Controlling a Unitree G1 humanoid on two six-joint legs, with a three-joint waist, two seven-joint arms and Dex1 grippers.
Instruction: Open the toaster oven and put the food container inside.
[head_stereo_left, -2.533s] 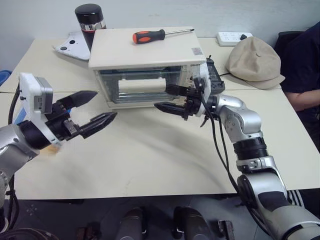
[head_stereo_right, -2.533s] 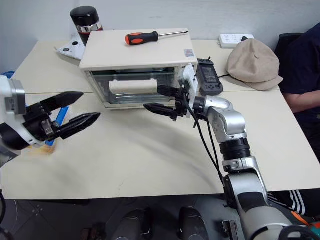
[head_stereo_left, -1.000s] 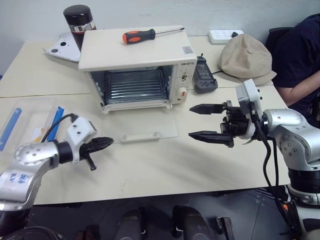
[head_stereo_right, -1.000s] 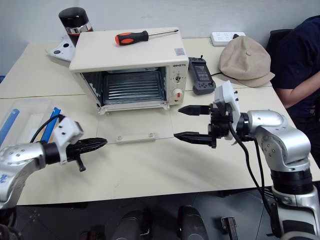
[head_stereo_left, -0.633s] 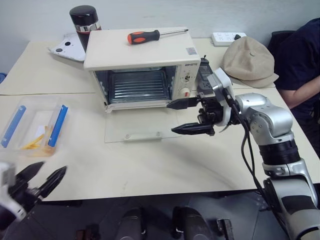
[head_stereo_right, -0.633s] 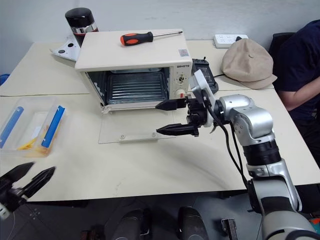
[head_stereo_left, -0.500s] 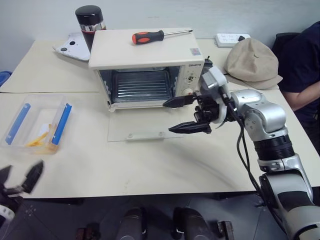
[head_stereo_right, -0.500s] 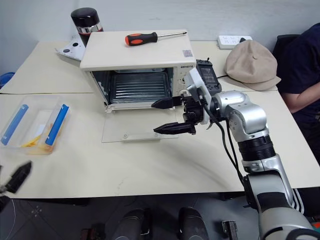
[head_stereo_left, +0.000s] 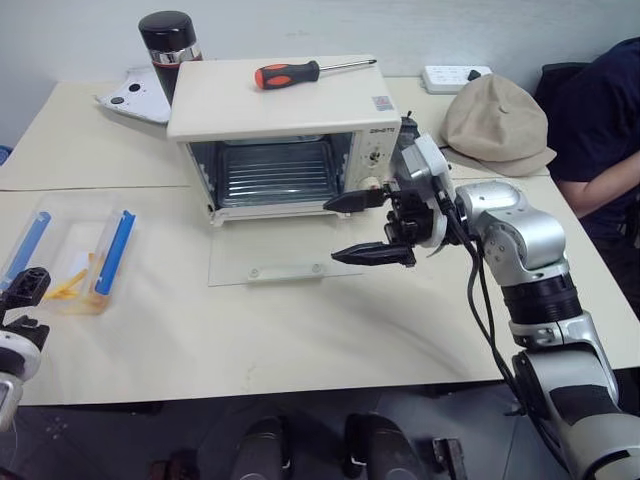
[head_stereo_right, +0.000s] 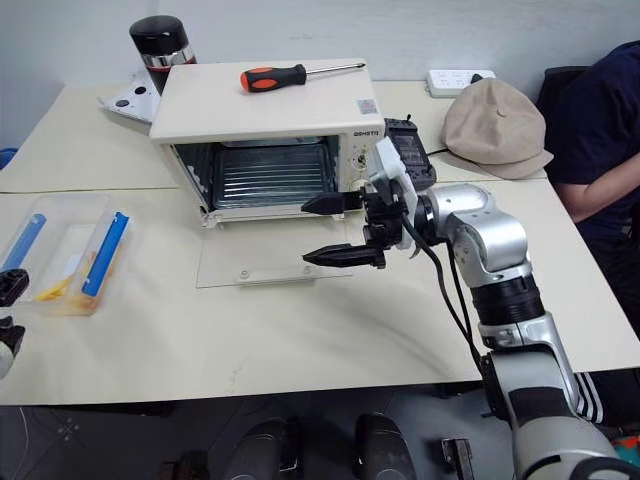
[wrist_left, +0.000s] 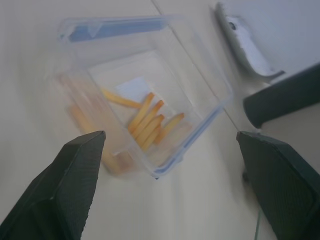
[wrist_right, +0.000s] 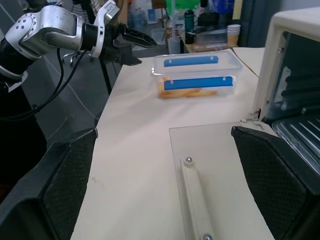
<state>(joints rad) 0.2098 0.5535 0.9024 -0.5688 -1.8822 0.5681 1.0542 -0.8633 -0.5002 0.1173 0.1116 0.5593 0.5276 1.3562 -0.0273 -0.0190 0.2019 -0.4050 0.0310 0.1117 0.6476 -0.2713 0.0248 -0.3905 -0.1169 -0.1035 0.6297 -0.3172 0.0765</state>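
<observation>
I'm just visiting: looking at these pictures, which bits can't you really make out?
- Left claw: in the head views the picture's left edge cuts off most of it.
- Food container: blurred in the left wrist view, so the yellow strips inside cannot be counted.
- Toaster oven: the print beside its knobs is too small to read.
- Person: cut off by the right edge.
</observation>
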